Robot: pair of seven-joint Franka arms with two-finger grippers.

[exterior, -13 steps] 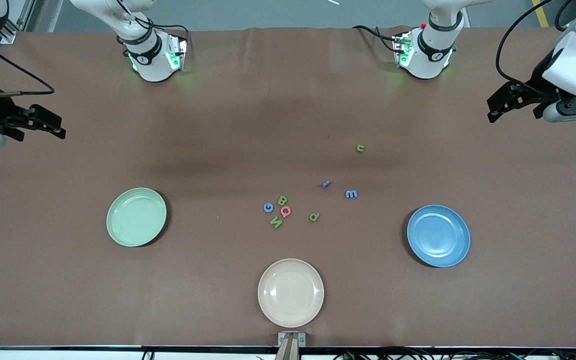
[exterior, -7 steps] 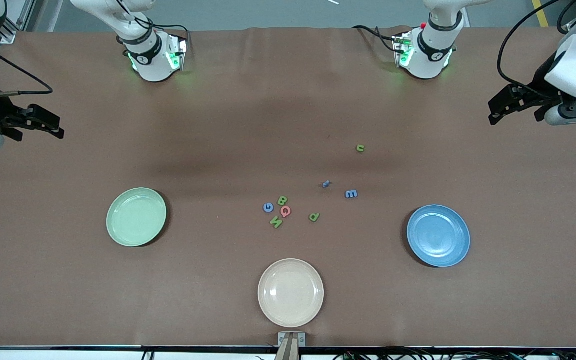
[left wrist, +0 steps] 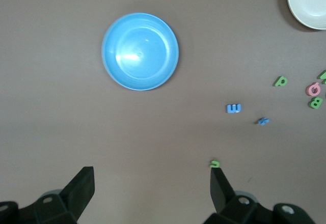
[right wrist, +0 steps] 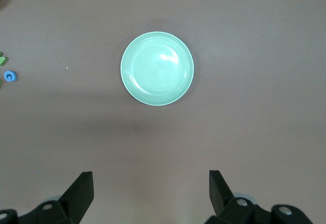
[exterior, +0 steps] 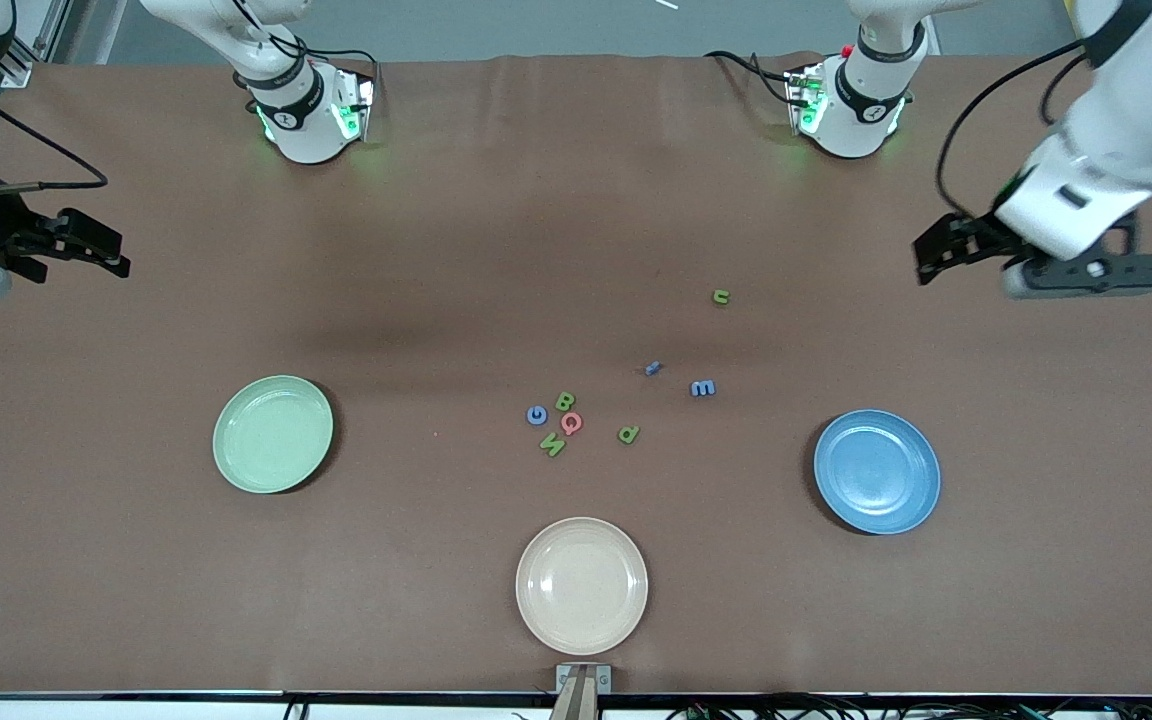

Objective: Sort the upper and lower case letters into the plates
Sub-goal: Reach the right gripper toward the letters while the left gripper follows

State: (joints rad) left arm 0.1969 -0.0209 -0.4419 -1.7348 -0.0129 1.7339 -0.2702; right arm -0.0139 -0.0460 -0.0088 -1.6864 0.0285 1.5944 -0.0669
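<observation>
Two plates flank letter cluster (exterior: 576,420) mid-desk: mint plate (exterior: 273,433) toward right arm's end, blue plate (exterior: 877,471) toward left arm's, likely one per case. Left wrist view: left gripper (left wrist: 153,196) wide open, empty, over bare desk (left wrist: 153,132). Right wrist view: right gripper (right wrist: 151,196) wide open, empty, waiting.

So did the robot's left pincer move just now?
Yes. The left pincer has swung in over the table, toward the small green letter and slightly lower in the front view. The blue plate stayed put. Its fingers are open.
</observation>
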